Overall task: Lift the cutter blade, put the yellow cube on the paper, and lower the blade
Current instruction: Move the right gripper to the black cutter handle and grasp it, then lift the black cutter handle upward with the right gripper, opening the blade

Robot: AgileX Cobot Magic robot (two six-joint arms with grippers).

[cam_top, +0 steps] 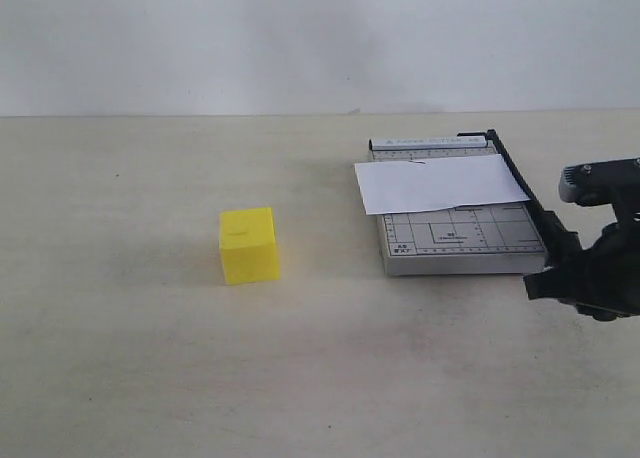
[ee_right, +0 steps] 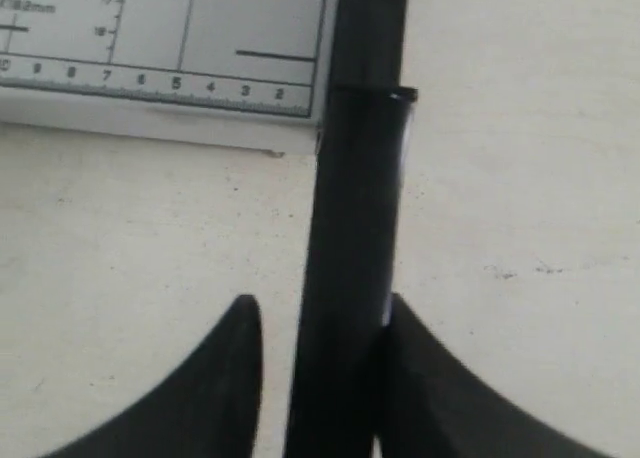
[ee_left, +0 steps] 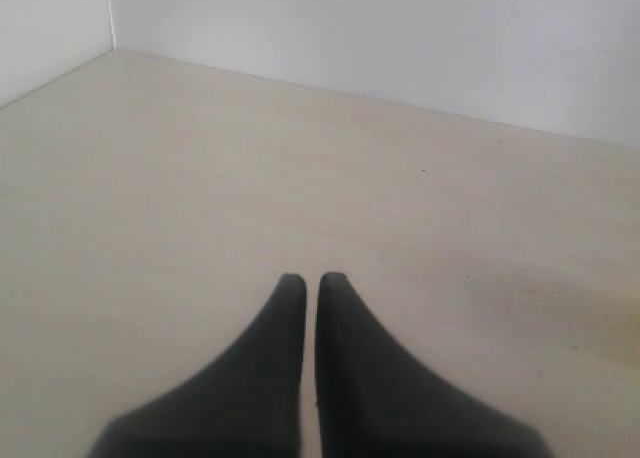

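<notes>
The yellow cube (cam_top: 248, 245) stands on the table left of the grey cutter base (cam_top: 460, 240). The white paper (cam_top: 440, 183) lies across the base's far half. The cutter blade (cam_top: 520, 183) lies flat along the base's right edge. My right gripper (cam_top: 565, 268) sits at the blade's near end. In the right wrist view the thick black handle (ee_right: 350, 228) runs between the fingers of the right gripper (ee_right: 322, 308), touching one finger with a gap to the other; the base corner (ee_right: 200, 38) shows beyond. My left gripper (ee_left: 305, 278) is shut on nothing over bare table.
The beige table (cam_top: 120, 358) spreads around the cube and the cutter. A white wall (cam_top: 300, 38) rises behind it. The left arm is out of the exterior view.
</notes>
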